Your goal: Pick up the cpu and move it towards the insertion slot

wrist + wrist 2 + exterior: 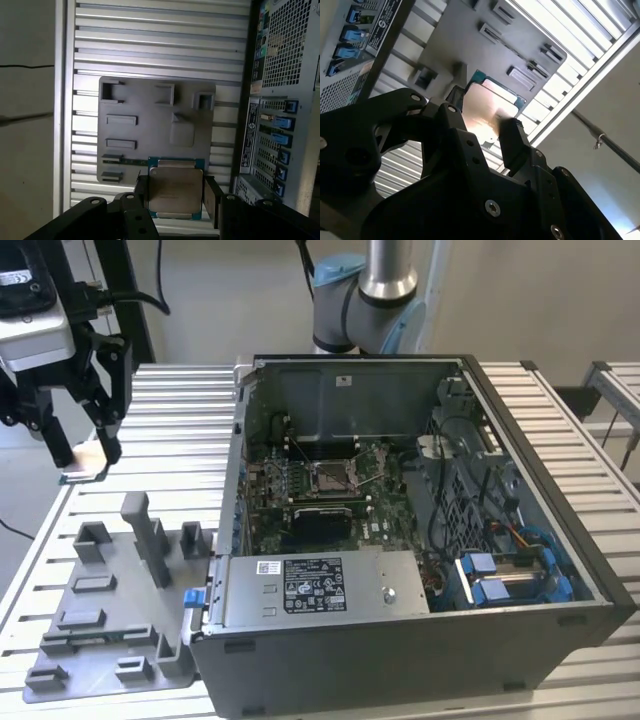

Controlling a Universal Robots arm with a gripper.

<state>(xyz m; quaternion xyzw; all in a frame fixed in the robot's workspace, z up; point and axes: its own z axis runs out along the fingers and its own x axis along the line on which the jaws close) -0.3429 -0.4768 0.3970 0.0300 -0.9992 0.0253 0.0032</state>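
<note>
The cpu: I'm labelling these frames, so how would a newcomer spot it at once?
Find the open computer case, then the grey tray to the exterior view's left of it. Near that tray, up in the air, hangs the black gripper, shut on the cpu: a thin square chip with a pale metal top, unlike the tray's chunky grey blocks.

A slatted metal table (180, 420) is carrying everything. An open computer case (400, 650) is sitting directly on it, filling the middle of the exterior view and reaching toward three o'clock. A grey plastic tray (105, 615) with raised blocks is lying flat on the slats at about eight o'clock, just beside the case. Bare slats are showing at ten o'clock. In the first wrist view, a narrow strip of table (227, 130) is separating the tray (150, 100) from the case (280, 75).
</note>
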